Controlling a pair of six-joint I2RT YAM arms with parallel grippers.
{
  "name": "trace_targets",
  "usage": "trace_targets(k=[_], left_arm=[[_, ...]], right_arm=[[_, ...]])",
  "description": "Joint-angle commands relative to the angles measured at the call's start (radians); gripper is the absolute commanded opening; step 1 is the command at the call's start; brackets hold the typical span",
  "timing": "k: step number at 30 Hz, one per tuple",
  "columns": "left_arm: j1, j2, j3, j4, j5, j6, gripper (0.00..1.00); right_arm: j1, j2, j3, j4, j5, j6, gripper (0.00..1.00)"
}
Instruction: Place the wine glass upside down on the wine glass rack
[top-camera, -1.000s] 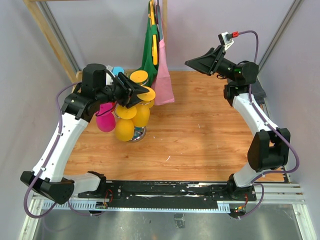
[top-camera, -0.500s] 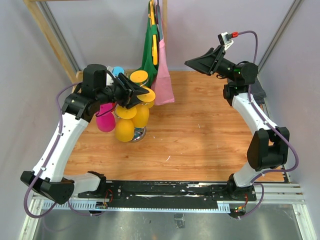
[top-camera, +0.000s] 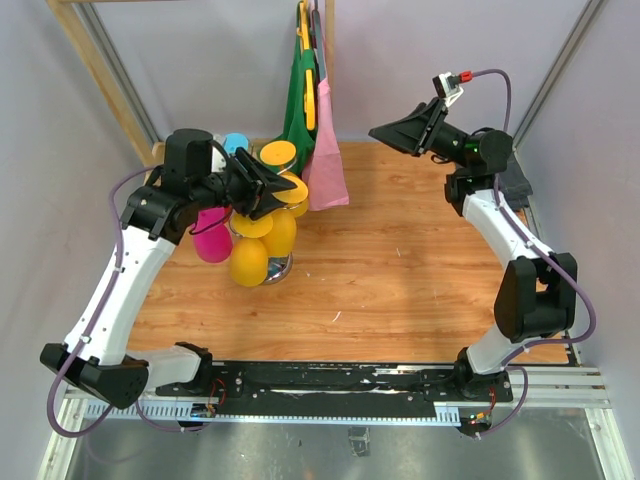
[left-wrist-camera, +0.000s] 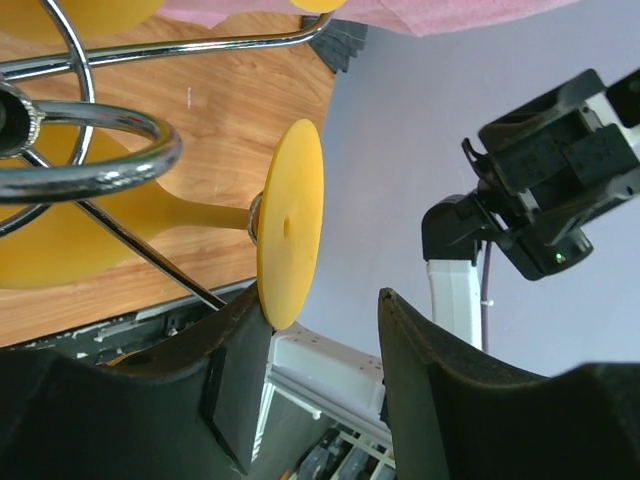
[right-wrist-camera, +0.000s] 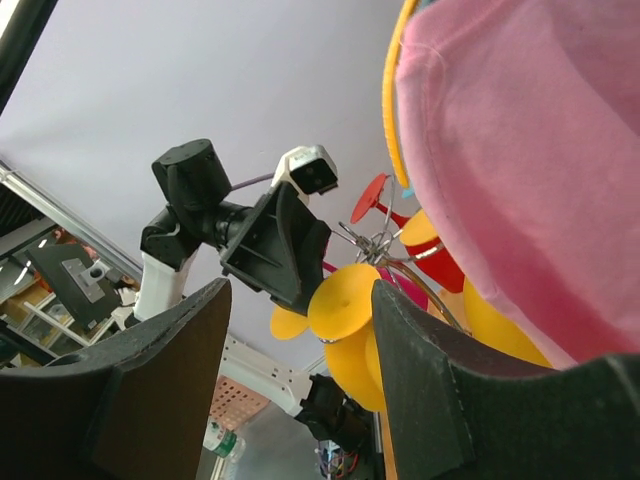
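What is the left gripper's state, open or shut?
Open: the left gripper has its fingers apart with nothing between; the yellow wine glass sits beside one fingertip.

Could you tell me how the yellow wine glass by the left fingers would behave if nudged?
The yellow wine glass looks like opaque plastic, so it is probably light and not brittle. Hanging by its stem on the chrome wire of the wine glass rack, it would likely swing or slide. Its thin, smooth foot may slip from a grip.

A pink cloth (top-camera: 326, 168), a green cloth (top-camera: 296, 105) and a yellow strip (top-camera: 311, 102) hang together over the tabletop's (top-camera: 400, 265) far edge, near its middle. A wooden post (top-camera: 100, 78) rises at the far left corner.
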Motion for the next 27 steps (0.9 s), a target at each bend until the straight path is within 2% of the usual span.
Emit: trace_targets(k=[1, 8, 16, 27], left_arm=[[-0.002, 0.014, 0.058, -0.004, -0.004, 0.023, 0.51], [-0.003, 0.026, 0.078, -0.041, -0.008, 0.040, 0.51], [-0.002, 0.027, 0.077, -0.043, -0.001, 0.035, 0.51], [-0.003, -0.048, 0.020, -0.043, 0.005, 0.023, 0.51]], right_arm=[[0.001, -0.049, -0.058, 0.002, -0.012, -0.047, 0.60], [0.071, -0.108, -0.081, -0.164, -0.016, -0.197, 0.59], [0.131, -0.121, -0.105, -0.183, -0.016, -0.225, 0.60], [0.140, -0.117, -0.111, -0.191, -0.005, -0.230, 0.62]])
